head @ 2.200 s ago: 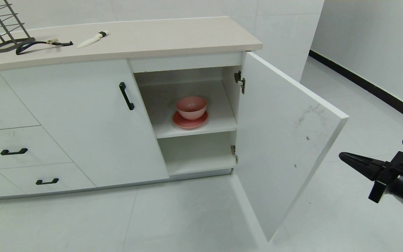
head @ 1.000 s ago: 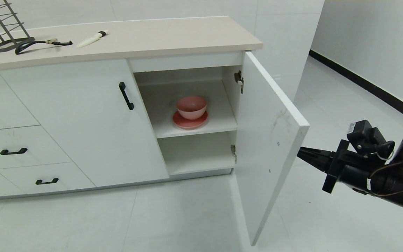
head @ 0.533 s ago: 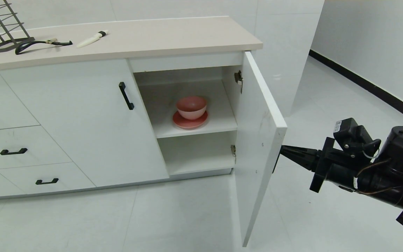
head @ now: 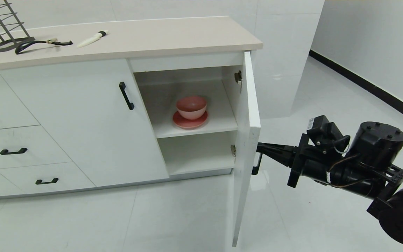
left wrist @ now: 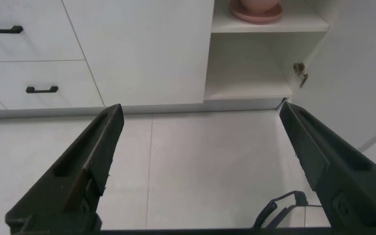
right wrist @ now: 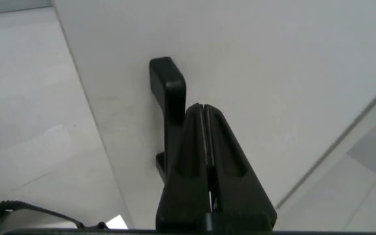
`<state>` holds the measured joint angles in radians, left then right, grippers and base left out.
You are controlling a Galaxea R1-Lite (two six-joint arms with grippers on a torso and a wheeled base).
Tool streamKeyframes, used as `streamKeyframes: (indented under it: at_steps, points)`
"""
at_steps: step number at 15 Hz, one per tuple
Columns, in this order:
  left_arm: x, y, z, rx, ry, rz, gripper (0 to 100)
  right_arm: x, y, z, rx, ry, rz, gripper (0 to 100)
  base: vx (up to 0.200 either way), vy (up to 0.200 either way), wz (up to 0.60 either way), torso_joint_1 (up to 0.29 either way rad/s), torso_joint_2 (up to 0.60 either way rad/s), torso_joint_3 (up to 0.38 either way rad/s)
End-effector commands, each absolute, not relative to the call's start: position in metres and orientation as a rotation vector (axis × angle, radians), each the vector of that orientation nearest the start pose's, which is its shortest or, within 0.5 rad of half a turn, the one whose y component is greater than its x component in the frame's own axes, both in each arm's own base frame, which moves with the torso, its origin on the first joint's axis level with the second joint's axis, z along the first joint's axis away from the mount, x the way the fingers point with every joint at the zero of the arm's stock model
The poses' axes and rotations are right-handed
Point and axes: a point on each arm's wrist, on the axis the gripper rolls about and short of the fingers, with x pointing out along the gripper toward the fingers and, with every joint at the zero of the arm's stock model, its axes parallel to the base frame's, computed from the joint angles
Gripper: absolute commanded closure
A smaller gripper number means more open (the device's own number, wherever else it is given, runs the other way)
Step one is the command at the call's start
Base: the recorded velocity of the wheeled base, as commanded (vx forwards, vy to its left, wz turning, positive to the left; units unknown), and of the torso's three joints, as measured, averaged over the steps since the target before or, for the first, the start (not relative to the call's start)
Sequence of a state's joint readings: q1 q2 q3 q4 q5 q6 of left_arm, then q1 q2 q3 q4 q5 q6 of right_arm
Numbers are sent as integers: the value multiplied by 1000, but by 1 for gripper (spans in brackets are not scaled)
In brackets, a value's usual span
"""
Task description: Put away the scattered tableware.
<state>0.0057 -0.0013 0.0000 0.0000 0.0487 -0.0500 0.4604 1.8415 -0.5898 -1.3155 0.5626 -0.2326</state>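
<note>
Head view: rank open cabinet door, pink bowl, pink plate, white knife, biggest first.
Largest: open cabinet door.
Next: pink bowl and pink plate, similar width, plate partly covered by bowl, so unranked.
Smallest: white knife, thinnest.

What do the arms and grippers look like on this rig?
All black. The right arm has chunky cylindrical joint housings, thin exposed wires looping along it, and a small white label near the wrist. The right gripper and left gripper have long flat fingers tapering to wedge tips. A black cable loops near the left one's base.
</note>
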Motion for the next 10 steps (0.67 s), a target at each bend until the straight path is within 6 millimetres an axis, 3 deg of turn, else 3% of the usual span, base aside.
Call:
streamKeyframes:
  at_steps: [1, 10]
  points:
    - [-23, 1, 75, -51, -1, 55, 0, 276, 154, 149, -215, -184, 1021, 100, 0, 0, 0, 0, 0, 0]
    - [-23, 1, 75, -51, -1, 55, 0, 292, 202, 146, -192, -235, 1116, 100, 0, 0, 0, 0, 0, 0]
